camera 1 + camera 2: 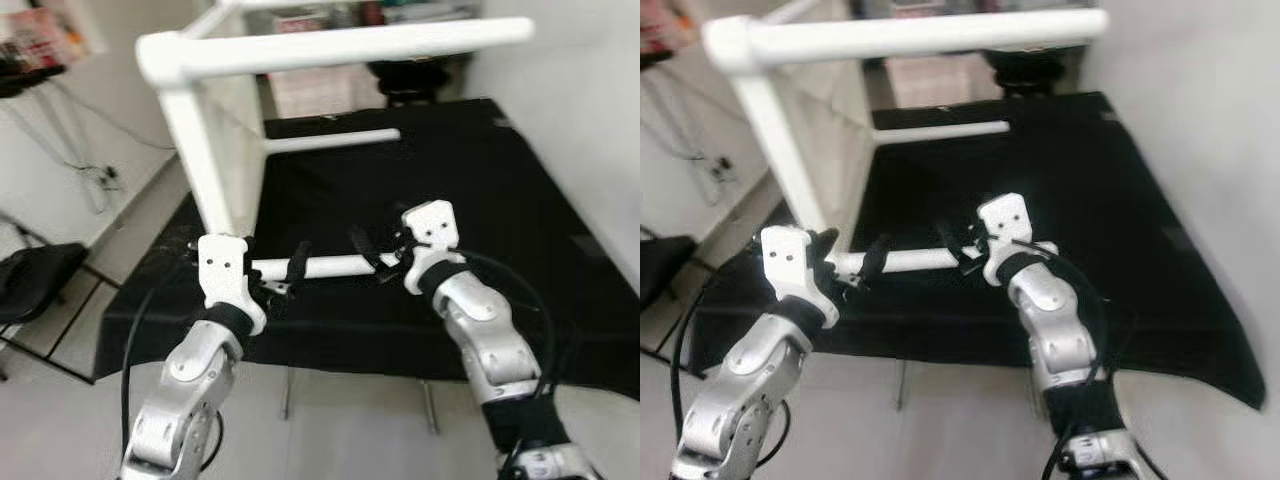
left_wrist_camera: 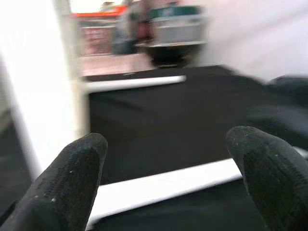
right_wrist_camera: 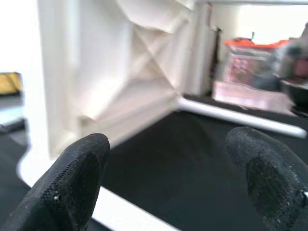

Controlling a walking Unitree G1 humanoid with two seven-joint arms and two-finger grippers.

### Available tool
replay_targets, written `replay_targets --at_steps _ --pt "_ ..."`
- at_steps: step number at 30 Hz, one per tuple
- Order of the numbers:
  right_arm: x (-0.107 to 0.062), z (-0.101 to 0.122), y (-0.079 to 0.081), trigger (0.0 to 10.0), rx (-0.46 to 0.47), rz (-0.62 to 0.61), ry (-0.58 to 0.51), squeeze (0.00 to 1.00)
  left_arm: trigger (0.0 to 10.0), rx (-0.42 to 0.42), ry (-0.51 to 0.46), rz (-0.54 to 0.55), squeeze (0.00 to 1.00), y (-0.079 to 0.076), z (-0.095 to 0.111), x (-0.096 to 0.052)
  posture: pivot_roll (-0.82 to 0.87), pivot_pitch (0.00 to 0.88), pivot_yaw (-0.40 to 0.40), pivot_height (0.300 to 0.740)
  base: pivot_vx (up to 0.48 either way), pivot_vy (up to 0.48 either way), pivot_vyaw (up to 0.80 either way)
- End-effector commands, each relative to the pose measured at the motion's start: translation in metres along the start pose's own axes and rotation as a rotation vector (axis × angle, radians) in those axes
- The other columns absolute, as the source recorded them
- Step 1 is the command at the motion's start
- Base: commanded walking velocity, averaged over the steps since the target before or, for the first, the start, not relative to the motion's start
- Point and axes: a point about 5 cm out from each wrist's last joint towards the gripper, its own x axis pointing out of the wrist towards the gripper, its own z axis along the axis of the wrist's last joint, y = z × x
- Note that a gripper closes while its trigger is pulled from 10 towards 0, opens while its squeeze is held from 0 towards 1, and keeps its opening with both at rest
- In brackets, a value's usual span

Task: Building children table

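Black cloth [image 1: 480,200] covers the work surface in a cluttered room; left gripper [image 1: 283,272] and right gripper [image 1: 372,252] both sit spread, unclosed, either side of the attached white table leg lying on it, likely poised to lift the white table frame [image 1: 215,150], which lies on its side; wrist views show finger gaps clearly; head views show both arms' spacing along the leg.

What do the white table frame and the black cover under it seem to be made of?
Frame: probably painted wood or plastic, with a smooth, even, slightly glossy white surface and rounded bars. Cover: looks like matte black fabric, since its edge drapes and folds softly.
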Motion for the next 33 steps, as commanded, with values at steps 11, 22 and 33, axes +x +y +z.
replay_targets --at_steps 11,22,33 --pt "-0.009 -0.007 -0.019 10.0 -0.081 -0.069 0.064 0.00 10.0 0.013 0.009 -0.031 0.00 0.006 -0.003 0.018 -0.08 0.029 0.119 0.740 0.000 0.000 0.00" --pt "-0.014 -0.009 -0.046 10.0 -0.086 -0.219 0.112 0.00 10.0 -0.047 -0.015 -0.134 0.00 -0.014 0.000 0.024 -0.08 0.034 0.120 0.740 0.308 0.000 0.16" --pt "-0.010 0.000 -0.039 10.0 -0.047 -0.178 0.065 0.00 10.0 -0.114 -0.002 -0.219 0.00 -0.025 -0.003 0.025 -0.08 0.038 0.117 0.740 0.141 0.000 0.00"
